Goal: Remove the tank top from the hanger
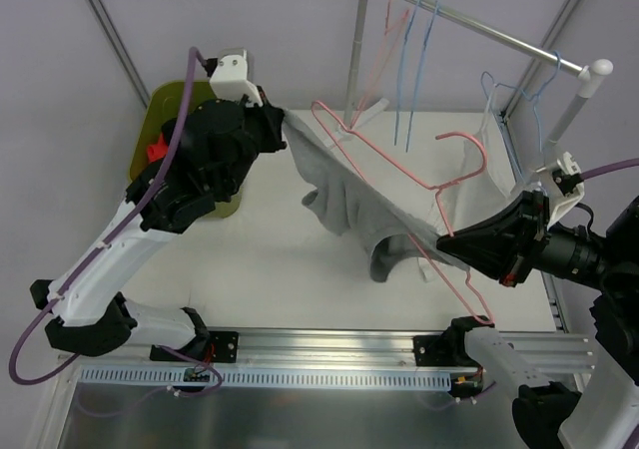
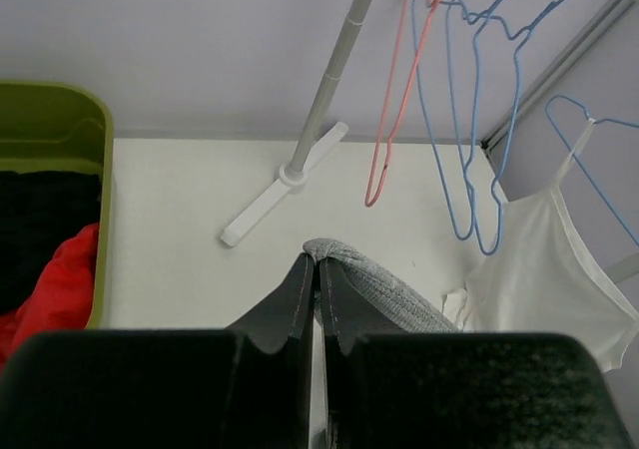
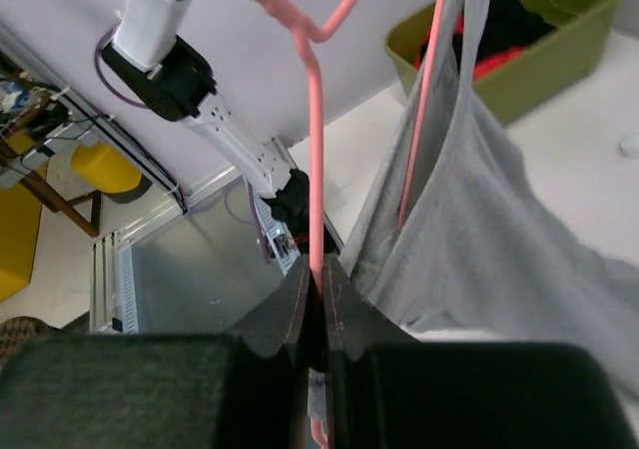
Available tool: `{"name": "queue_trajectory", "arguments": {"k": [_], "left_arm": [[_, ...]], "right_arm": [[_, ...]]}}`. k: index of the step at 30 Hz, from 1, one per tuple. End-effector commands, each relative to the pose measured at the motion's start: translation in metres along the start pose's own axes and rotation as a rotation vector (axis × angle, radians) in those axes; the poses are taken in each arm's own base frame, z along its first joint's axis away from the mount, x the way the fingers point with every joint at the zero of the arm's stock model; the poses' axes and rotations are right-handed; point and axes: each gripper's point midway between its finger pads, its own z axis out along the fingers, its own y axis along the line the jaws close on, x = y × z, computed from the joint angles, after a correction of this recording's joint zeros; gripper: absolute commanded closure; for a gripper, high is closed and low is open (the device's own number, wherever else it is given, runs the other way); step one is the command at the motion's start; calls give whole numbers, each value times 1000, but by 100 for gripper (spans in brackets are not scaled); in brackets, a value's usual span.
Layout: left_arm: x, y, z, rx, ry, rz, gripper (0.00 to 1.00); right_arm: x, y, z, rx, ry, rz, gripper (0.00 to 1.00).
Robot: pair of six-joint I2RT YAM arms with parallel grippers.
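Left gripper [image 1: 284,130] clamps tank top [image 1: 344,190], right gripper [image 3: 318,269] pins hanger [image 3: 317,170]; a steady pull toward ten o'clock should free it.

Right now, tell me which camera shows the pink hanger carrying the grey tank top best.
Top external: almost the whole pink hanger, grey tank top draped on it. Right wrist shows much of the tank top but only part of the hanger, pinched between the right fingers; left wrist shows none of it.
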Motion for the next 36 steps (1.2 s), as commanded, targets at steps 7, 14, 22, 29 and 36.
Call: {"name": "queue_trajectory", "arguments": {"k": [7,14,22,29,36], "left_arm": [[12,-35,-74,503,42,-110,100],[99,-109,-169,1242,479,-80,100],[227,-43,-101,703,679,-89,100],[269,7,-81,421,708,-45,100],[287,7,-71,386,765,-21,85]], "right_arm": [[-100,-6,14,-66,-447,-148,100],[-178,-28,45,-193,-751,-264,100],[-201,-88,47,217,-723,-208,100],[-90,-157,-24,804,-438,-9,100],[-20,-197,-9,906,-234,132,100]]}}
